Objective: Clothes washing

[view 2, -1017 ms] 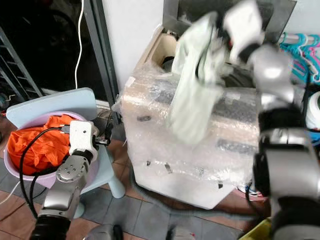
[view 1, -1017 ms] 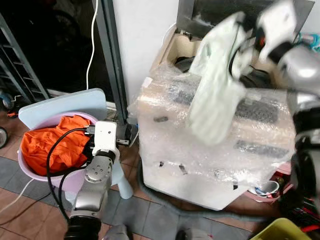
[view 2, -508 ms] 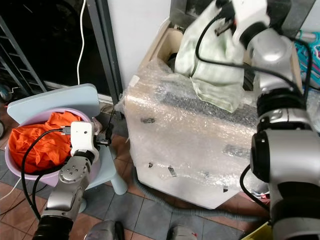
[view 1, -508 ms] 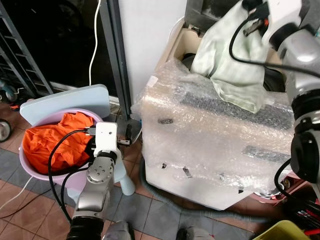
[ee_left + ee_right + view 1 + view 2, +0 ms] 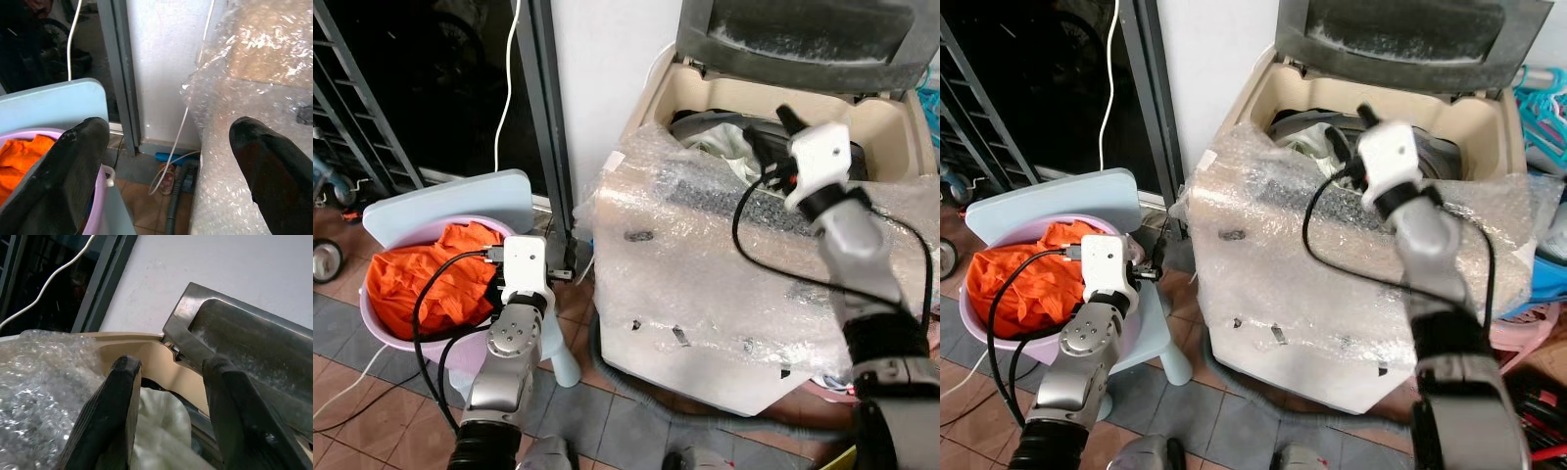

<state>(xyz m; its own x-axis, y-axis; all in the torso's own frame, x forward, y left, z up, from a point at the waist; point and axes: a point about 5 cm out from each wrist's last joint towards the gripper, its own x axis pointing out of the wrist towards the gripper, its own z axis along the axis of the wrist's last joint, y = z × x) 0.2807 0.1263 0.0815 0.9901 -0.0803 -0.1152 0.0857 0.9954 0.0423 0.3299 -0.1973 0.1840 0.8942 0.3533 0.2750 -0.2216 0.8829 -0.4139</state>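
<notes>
Right hand (image 5: 168, 396) released, empty, above pale cloth (image 5: 159, 423) in washer (image 5: 724, 284), upper right; left hand (image 5: 171, 161) released beside basin (image 5: 386, 328), lower left

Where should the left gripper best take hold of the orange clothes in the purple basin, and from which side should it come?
Probably the raised bunched fold at the top of the orange clothes, coming from above. The heap stands higher than the rim of the purple basin, whose wall blocks the sides, and the blue chair back rises behind. The left gripper is open beside the basin.
</notes>
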